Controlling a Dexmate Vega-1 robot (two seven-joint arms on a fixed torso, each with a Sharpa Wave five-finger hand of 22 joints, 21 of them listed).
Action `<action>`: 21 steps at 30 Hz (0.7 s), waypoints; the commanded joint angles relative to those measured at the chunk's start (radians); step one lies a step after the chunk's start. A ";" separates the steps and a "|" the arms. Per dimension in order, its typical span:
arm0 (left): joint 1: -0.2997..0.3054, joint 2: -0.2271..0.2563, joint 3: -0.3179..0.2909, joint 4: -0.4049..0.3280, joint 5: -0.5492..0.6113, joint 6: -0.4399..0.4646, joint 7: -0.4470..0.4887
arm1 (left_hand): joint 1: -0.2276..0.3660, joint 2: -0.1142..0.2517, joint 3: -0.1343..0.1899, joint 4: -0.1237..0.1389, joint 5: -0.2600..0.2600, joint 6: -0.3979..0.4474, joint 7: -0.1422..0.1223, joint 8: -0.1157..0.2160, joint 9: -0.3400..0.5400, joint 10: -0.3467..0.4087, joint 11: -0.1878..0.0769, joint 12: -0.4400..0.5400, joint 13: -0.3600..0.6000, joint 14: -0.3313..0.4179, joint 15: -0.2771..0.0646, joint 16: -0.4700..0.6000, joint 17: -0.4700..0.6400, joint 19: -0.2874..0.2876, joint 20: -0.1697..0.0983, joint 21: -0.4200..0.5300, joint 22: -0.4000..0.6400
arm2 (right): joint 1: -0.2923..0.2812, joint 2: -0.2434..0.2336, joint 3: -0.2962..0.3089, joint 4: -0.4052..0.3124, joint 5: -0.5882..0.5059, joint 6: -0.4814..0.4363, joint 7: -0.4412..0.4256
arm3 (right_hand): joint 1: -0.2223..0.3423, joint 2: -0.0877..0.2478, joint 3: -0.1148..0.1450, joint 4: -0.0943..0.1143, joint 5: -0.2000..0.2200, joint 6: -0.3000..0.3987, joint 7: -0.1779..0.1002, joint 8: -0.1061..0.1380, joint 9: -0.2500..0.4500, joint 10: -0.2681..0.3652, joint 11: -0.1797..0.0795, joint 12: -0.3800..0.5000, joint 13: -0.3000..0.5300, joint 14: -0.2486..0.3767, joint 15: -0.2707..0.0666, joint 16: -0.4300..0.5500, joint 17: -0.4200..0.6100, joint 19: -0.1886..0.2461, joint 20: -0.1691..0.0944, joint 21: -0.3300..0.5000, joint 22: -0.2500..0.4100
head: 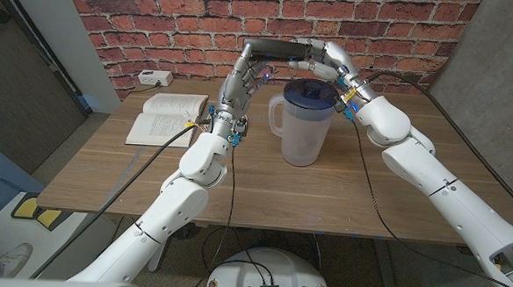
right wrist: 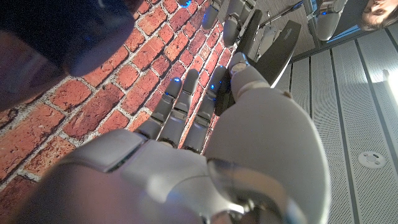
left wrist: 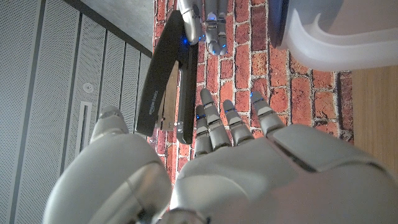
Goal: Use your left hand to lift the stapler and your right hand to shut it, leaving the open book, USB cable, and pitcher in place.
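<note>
Pitcher (head: 306, 124) hides table beneath raised stapler (left wrist: 163, 81)

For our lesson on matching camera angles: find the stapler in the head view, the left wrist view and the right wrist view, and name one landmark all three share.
Head view: the stapler is the dark bar held up above the pitcher, top middle.
Left wrist view: long black body, upper middle, beside the left hand.
Right wrist view: dark wedge, upper right, beyond the right hand.
Shared landmark: the brick wall.

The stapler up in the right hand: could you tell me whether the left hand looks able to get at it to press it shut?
Probably yes. The right hand holds the stapler above the pitcher, and the left hand is already at it with nothing between.
</note>
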 commanded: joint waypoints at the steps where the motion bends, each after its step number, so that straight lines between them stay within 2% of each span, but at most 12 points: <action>1: 0.008 -0.012 0.001 -0.006 -0.003 -0.019 0.018 | 0.022 0.003 0.008 -0.007 0.003 0.020 -0.014 0.011 0.006 0.014 -0.012 0.011 0.008 0.007 -0.013 0.007 0.003 0.006 -0.004 0.007 0.002 | -0.007 0.003 0.001 0.013 0.009 0.022 0.009 | -0.008 0.030 0.007 0.010 0.006 0.021 0.007 0.004 0.001 0.004 -0.016 -0.001 0.004 -0.005 -0.179 -0.001 0.004 -0.004 -0.081 0.005 0.002; 6: 0.010 -0.021 0.004 -0.009 -0.016 -0.019 0.021 | 0.022 0.006 0.008 -0.005 0.001 0.045 -0.004 0.021 0.007 0.037 -0.014 0.022 0.014 0.016 -0.020 0.013 0.003 0.007 -0.006 0.008 0.002 | -0.010 0.006 0.002 0.021 0.008 0.037 0.008 | -0.009 0.029 0.007 0.009 0.006 0.021 0.007 0.004 -0.001 0.005 -0.016 -0.003 0.005 -0.006 -0.179 -0.001 0.006 -0.005 -0.083 0.006 0.002; 21: 0.012 -0.043 0.008 -0.007 -0.009 -0.032 0.046 | 0.006 0.005 0.000 0.004 -0.003 0.084 -0.011 0.034 0.012 0.080 -0.023 0.041 0.026 0.032 -0.026 0.024 0.004 0.015 -0.012 0.013 0.001 | -0.024 0.006 0.006 0.016 -0.014 0.062 -0.002 | -0.011 0.027 0.005 0.008 0.007 0.022 0.001 0.005 -0.007 0.010 -0.018 -0.013 0.000 -0.006 -0.179 -0.002 0.010 -0.007 -0.084 0.007 0.001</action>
